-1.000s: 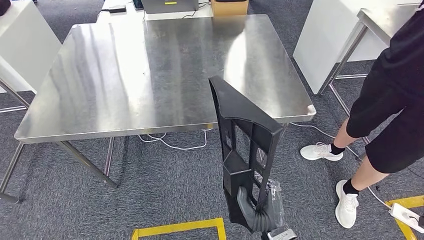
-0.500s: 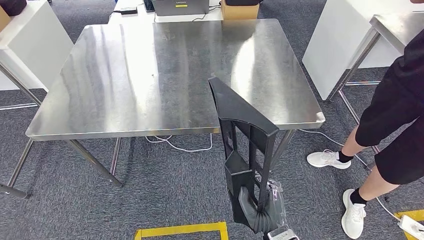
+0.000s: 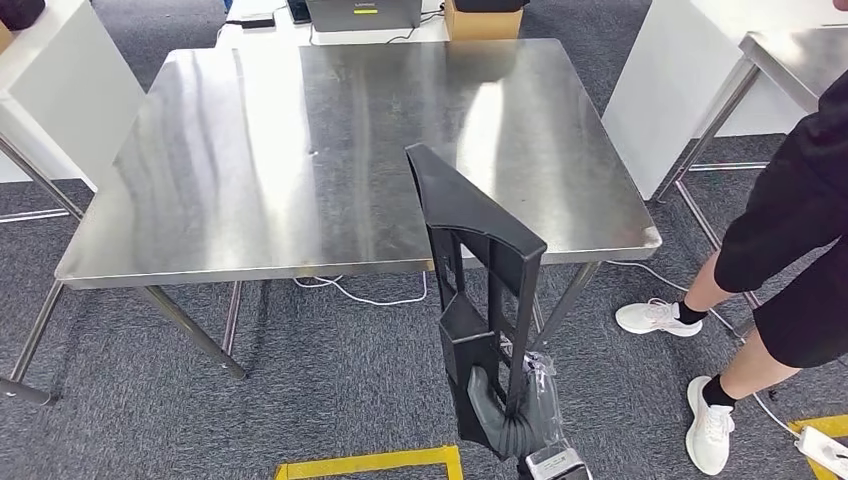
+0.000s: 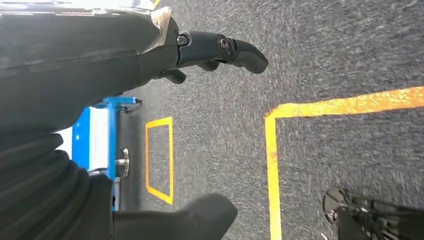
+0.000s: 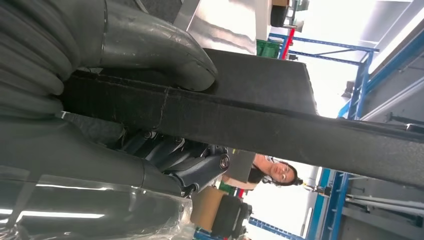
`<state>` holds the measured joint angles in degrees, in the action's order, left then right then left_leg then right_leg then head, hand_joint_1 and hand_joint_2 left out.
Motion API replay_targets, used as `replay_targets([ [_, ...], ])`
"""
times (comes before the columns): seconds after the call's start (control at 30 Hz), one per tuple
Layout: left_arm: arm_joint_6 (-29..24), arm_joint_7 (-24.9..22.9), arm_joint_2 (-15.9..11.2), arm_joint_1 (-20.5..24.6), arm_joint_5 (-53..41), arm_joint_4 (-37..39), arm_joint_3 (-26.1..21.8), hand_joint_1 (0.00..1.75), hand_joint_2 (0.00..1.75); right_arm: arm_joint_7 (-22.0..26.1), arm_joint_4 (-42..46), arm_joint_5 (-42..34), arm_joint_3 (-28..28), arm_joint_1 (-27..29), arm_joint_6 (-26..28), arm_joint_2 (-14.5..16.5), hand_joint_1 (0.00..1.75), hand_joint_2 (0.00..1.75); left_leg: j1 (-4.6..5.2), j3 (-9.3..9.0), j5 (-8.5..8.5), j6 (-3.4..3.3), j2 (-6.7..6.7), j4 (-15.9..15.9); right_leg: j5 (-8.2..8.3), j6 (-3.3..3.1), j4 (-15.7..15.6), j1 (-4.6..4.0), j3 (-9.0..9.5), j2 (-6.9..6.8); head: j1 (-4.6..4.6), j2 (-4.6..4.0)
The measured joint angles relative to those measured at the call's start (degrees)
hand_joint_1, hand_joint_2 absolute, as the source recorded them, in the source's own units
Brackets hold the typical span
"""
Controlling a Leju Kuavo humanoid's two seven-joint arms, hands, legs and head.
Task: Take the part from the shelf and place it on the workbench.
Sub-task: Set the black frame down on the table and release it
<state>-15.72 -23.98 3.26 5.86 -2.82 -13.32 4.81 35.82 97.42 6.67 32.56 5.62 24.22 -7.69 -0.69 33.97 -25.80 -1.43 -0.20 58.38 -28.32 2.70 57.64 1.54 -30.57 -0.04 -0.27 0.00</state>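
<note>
Black and ribbed, the long plastic part (image 3: 478,290) stands nearly upright in the right hand (image 3: 510,420), which grips it at the lower end; the grey thumb lies across one face and the darker fingers (image 5: 200,167) wrap the other side, so they are clamped on the part. Its upper end rises in front of the near edge of the steel table (image 3: 250,160) and overlaps the tabletop in the head view, though it is held in the air and does not rest on the surface. The left hand (image 4: 165,60) hangs over grey carpet (image 4: 325,50) marked with yellow tape lines (image 4: 272,165), its fingers (image 4: 235,50) stretched out, apart from the thumb and holding nothing. A person in black clothes and white shoes (image 3: 780,250) stands to the right of the table, beside a white cabinet (image 3: 660,80). A white cable (image 3: 350,292) trails on the floor under the table.
</note>
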Motion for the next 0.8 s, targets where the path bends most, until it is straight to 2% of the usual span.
replay_targets([
  [0.03, 0.0, 0.0, 0.02, 0.02, 0.0, -0.01, 0.0, 0.0, 1.75, 0.01, 0.01, 0.01, -0.03, -0.06, -0.01, -0.01, 1.75, 1.75, 0.08, -0.2, 0.09, -0.19, -0.04, -0.18, 0.0, -0.14, -0.1, -0.18, 0.04, -0.01, 0.07, 0.0],
  [0.13, -0.02, 0.0, 0.05, 0.11, -0.01, -0.01, -0.01, 0.0, 1.75, -0.03, 0.0, 0.02, -0.09, -0.23, -0.02, -0.03, 1.75, 1.75, 0.73, -0.5, -0.15, -0.3, -0.17, -0.16, 0.0, -1.11, -0.88, -0.26, 0.43, -0.15, 0.17, 0.0],
  [0.33, 0.02, 0.0, 0.12, 0.12, -0.09, -0.01, 0.02, 0.0, 1.75, -0.21, -0.01, 0.42, -0.13, -0.37, -0.21, 0.02, 1.75, 1.75, 1.16, -0.47, -0.28, -0.72, -0.22, -0.15, 0.24, -0.59, -1.48, 0.1, 1.09, -0.2, 0.21, 0.0],
  [0.37, 0.02, 0.0, 0.11, 0.13, -0.13, -0.01, 0.02, 0.0, 1.75, -0.23, -0.01, 0.49, -0.15, -0.4, -0.28, 0.07, 1.75, 1.75, 1.35, -0.43, -0.37, -0.9, -0.2, -0.03, 0.39, -0.25, -1.75, 0.19, 1.27, -0.21, 0.21, 0.0],
  [0.43, 0.02, 0.0, 0.06, 0.15, -0.16, -0.01, 0.02, 0.0, 1.75, -0.25, -0.02, 0.61, -0.19, -0.5, -0.45, 0.23, 1.75, 1.75, 1.61, -0.38, -0.63, -1.57, -0.19, 0.09, 0.58, 0.86, -2.29, 0.5, 1.5, -0.25, 0.16, 0.0],
  [0.47, 0.02, -0.01, 0.03, 0.16, -0.16, -0.02, 0.02, 0.0, 1.75, -0.26, -0.02, 0.7, -0.26, -0.57, -0.55, 0.36, 1.75, 1.75, 1.53, -0.53, -0.62, -2.07, -0.18, -0.13, 0.55, 1.49, -2.42, 0.58, 1.48, -0.27, 0.16, 0.0],
  [0.5, 0.01, -0.01, 0.03, 0.17, -0.17, -0.03, 0.02, 0.0, 1.75, -0.26, -0.05, 0.82, -0.38, -0.64, -0.69, 0.46, 1.75, 1.75, 1.32, -0.82, -0.53, -2.46, -0.14, -0.53, 0.19, 1.74, -1.81, 0.63, 1.27, -0.28, 0.15, 0.0],
  [0.57, -0.01, -0.02, 0.04, 0.22, -0.15, -0.05, 0.02, 0.0, 1.75, -0.21, -0.12, 1.0, -0.62, -0.79, -1.16, 0.6, 1.75, 1.75, 0.98, -1.41, -0.26, -3.1, -0.02, -1.19, -1.91, 1.23, 2.7, 0.5, -0.86, -0.22, 0.27, 0.0],
  [0.63, -0.02, -0.01, 0.04, 0.2, -0.08, -0.05, 0.02, 0.0, 1.75, -0.16, -0.32, 1.05, -0.77, -0.85, -1.58, 0.62, 1.75, 1.75, 1.09, -1.56, -0.31, -3.38, 0.04, -1.22, -5.09, 0.36, 11.08, 0.39, -5.33, -0.15, 0.41, 0.0],
  [0.67, -0.01, 0.0, 0.03, 0.14, -0.04, -0.05, 0.01, 0.0, 1.75, -0.15, -0.5, 1.04, -0.85, -0.81, -1.67, 0.61, 1.75, 1.75, 1.2, -1.6, -0.37, -3.41, -0.01, -1.21, -6.03, 0.25, 14.53, 0.3, -7.42, -0.14, 0.45, 0.0],
  [0.7, 0.01, 0.0, 0.02, 0.05, 0.0, -0.05, 0.01, 0.0, 1.75, -0.15, -0.7, 1.04, -0.94, -0.78, -1.68, 0.58, 1.75, 1.75, 1.32, -1.67, -0.44, -3.39, -0.1, -1.19, -6.07, 0.36, 16.14, 0.2, -8.63, -0.13, 0.45, 0.0],
  [0.73, 0.04, 0.0, 0.02, -0.04, 0.03, -0.05, 0.0, 0.0, 1.75, -0.14, -0.87, 1.04, -1.04, -0.76, -1.69, 0.56, 1.75, 1.75, 1.42, -1.82, -0.53, -3.31, -0.23, -1.17, -5.07, 0.63, 15.29, 0.11, -8.56, -0.13, 0.45, 0.0],
  [0.77, 0.06, 0.0, 0.02, -0.1, 0.05, -0.05, 0.0, 0.0, 1.75, -0.1, -1.0, 1.04, -1.14, -0.75, -1.69, 0.55, 1.75, 1.75, 1.48, -2.05, -0.67, -3.14, -0.39, -1.15, -3.28, 0.92, 12.11, 0.08, -7.28, -0.13, 0.44, 0.0],
  [0.8, 0.09, 0.0, 0.02, -0.14, 0.06, -0.05, 0.0, 0.0, 1.75, -0.02, -1.07, 1.05, -1.2, -0.76, -1.68, 0.55, 1.75, 1.75, 1.5, -2.3, -0.84, -2.92, -0.53, -1.13, -1.25, 1.07, 7.66, 0.07, -5.33, -0.11, 0.49, 0.0],
])
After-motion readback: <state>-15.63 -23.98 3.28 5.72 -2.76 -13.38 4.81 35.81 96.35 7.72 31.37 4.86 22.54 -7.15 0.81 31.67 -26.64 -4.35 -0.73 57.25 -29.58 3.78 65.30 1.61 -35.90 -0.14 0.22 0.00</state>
